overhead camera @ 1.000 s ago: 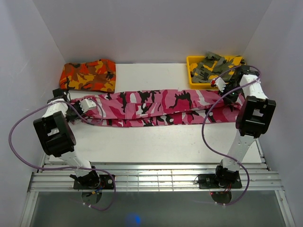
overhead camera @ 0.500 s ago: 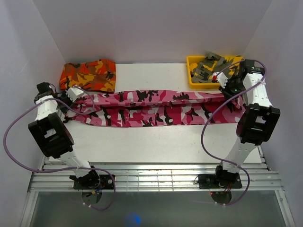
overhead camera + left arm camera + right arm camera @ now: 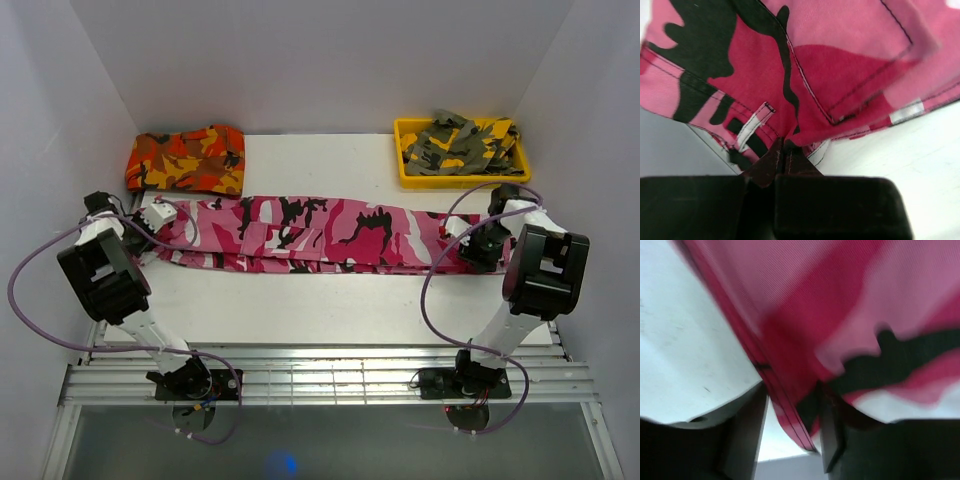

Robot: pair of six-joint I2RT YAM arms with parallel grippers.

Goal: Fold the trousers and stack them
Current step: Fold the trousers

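Cloth down: trousers now lie across mid-desk as one long band, folded lengthwise, waist end at L, leg ends at R. Band looks flat, no sag or air under it from top view.

R hand: fingers stand apart, hem hanging loose in the gap, bare desk visible beside it. Reads as let go, nothing gripped. L hand: fingers pressed fully together, pinch of waistband fabric caught at the tips next to a belt loop.

Vs 0.5 s back:
- band was held stretched between both hands, further back on desk, R end up by the yellow bin; now it sits nearer the front, well clear of the bin
- R hand has come forward and down w/ the cloth and gone from clamped to parted
- L hand barely shifted, grip unchanged

Meaning (judgement): lengthwise fold is placed, release under way on R side only. Crosswise folds not yet made. Stack spot prob. the orange trousers at back L; olive pair in bin untouched.
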